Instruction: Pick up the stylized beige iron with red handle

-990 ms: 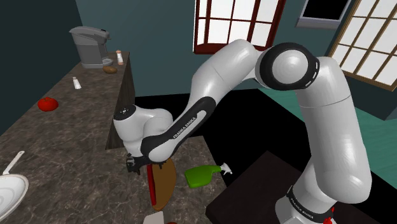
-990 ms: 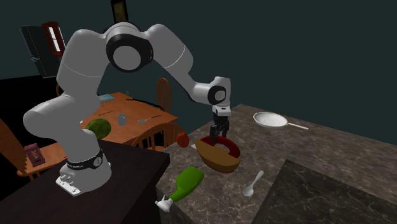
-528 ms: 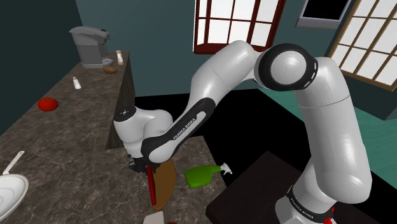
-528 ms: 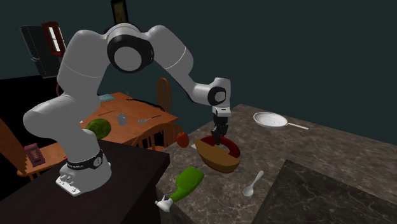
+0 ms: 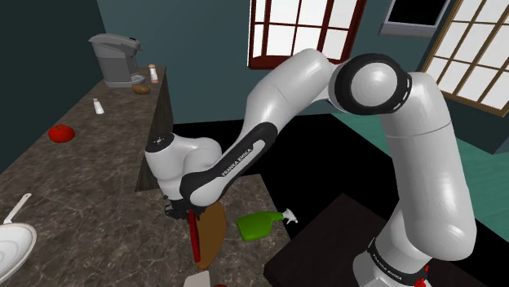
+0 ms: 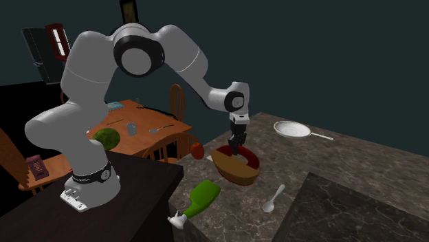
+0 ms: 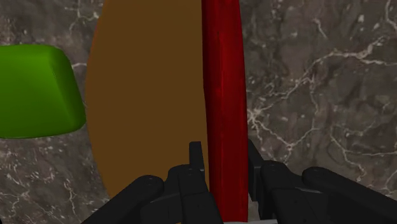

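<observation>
The iron has a tan-brown body and a dark red handle. It lies on the dark marble counter near the stand. My gripper comes down on it from above. In the second exterior view the gripper sits at the far end of the red handle, over the iron. In the wrist view the black fingers clasp the red handle from both sides, with the brown body beside it. The gripper is shut on the handle.
A green spray bottle lies close beside the iron, toward the stand. A spoon and a white frying pan lie farther out on the counter. A coffee machine and a red object sit far back.
The fingers, open a second ago, have closed on the red handle. The arm has barely moved and the iron lies where it was.
</observation>
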You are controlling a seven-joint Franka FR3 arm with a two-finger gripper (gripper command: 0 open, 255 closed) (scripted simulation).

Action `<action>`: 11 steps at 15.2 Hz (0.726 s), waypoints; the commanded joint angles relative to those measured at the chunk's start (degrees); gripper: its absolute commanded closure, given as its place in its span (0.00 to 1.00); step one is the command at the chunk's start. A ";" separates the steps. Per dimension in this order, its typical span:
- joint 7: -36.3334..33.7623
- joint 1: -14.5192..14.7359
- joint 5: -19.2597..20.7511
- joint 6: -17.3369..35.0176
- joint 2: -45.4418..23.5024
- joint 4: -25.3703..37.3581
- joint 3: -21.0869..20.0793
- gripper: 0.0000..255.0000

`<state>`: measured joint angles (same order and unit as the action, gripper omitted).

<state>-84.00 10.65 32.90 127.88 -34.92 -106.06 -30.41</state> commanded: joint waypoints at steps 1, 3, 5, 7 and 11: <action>0.58 -0.39 -0.73 -0.89 1.10 0.03 -0.54 1.00; 1.13 -0.75 -1.48 -1.81 2.16 0.04 -1.06 1.00; 1.69 -1.10 -2.23 -2.75 3.19 0.10 -1.57 1.00; 2.25 -1.44 -2.98 -3.71 4.20 0.21 -2.06 1.00; 3.36 -2.06 -4.46 -5.69 6.15 0.59 -2.98 1.00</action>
<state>-80.82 8.71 28.75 122.60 -29.28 -105.54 -33.15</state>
